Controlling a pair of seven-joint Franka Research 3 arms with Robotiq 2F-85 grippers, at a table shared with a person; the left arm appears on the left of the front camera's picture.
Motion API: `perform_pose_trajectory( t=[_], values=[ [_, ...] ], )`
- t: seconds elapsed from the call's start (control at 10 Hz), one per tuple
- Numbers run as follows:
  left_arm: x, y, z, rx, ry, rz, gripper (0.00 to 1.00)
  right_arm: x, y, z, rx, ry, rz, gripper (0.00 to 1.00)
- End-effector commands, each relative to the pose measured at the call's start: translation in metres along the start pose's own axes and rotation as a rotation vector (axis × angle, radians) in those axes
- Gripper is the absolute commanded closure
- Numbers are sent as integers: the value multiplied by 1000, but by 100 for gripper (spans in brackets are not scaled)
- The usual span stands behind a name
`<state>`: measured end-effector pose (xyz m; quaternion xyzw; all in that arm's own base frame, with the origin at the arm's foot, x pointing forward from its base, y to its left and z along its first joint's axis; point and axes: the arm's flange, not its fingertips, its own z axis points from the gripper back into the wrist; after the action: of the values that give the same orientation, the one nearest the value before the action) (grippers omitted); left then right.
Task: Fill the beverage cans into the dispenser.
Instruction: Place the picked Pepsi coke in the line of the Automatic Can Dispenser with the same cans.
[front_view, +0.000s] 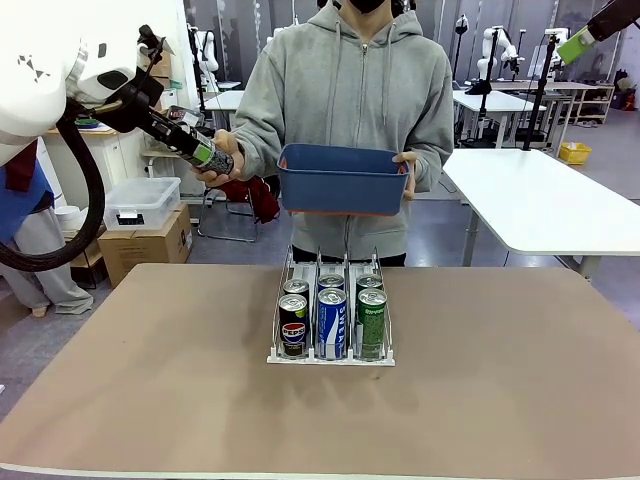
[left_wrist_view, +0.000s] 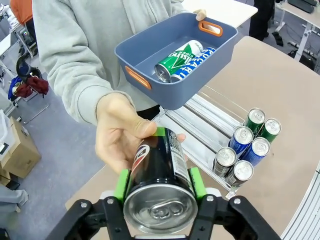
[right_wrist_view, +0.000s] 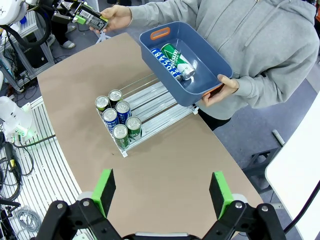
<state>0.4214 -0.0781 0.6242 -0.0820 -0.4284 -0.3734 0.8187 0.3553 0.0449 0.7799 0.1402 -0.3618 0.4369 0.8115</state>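
Ok so your left claw (left_wrist_view: 159, 184) is clamped tight on the black can (left_wrist_view: 160, 160), green pads on both sides of it, silver top facing the wrist cam. In the front view that's upper left of the frame, can held tilted up in the air, well off the table (front_view: 150, 380). Heads up tho: the person's hand (left_wrist_view: 117, 135) is wrapped round the far end of that can, so imo this is a handover mid-way and you prob shouldn't pull until those fingers let go. Moving out from there, the person's other hand (right_wrist_view: 222, 85) props the blue bin (left_wrist_view: 170, 92) at chest height, w/ a green can (left_wrist_view: 175, 60) and a blue-and-white can (left_wrist_view: 192, 65) lying on their sides in it, i.e. the stock left to pass over. The dispenser (front_view: 330, 352) sits mid-table, center of the front view, w/ six cans (right_wrist_view: 117, 120) upright at its near end, two per lane: black, blue, green. The far part of the lanes looks free, so that's likely where yours goes, btw the black lane is picture-left. Catch is the bin hangs right above that far end, so it could crowd your approach. Your right claw (right_wrist_view: 162, 192) is spread wide w/ nothing in it, hovering high over the table, looking down at the dispenser.
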Motion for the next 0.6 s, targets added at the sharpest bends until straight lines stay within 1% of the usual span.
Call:
perform_pose_trajectory(
  t=[0.0,0.5],
  values=[
    [0,2,1,4,-2,15,100,0,-1,-1,11,-5,1,0],
    [0,2,1,4,-2,15,100,0,-1,-1,11,-5,1,0]
  ],
)
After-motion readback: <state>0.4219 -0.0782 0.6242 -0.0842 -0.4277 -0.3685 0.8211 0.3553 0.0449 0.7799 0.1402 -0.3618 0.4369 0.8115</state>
